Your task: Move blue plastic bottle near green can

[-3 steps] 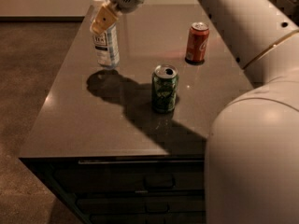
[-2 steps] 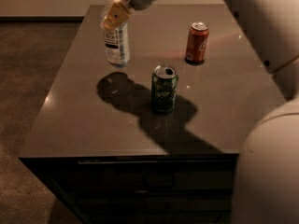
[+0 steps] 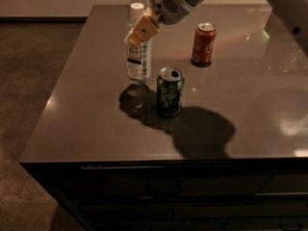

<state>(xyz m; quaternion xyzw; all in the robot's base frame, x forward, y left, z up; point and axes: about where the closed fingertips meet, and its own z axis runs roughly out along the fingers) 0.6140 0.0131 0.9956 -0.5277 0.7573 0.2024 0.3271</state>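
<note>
The gripper [image 3: 140,32] reaches in from the 1 o'clock side of the dark table [image 3: 72,124] and pinches the blue plastic bottle [image 3: 138,61] around its upper body, just under the white cap. One tan finger [image 3: 144,28] lies across the front of the bottle. The bottle hangs upright a little above the table, just beside the green can [image 3: 170,91], at about 10 o'clock from it. A red can [image 3: 203,44] stands apart at about 1 o'clock from the green can.
</note>
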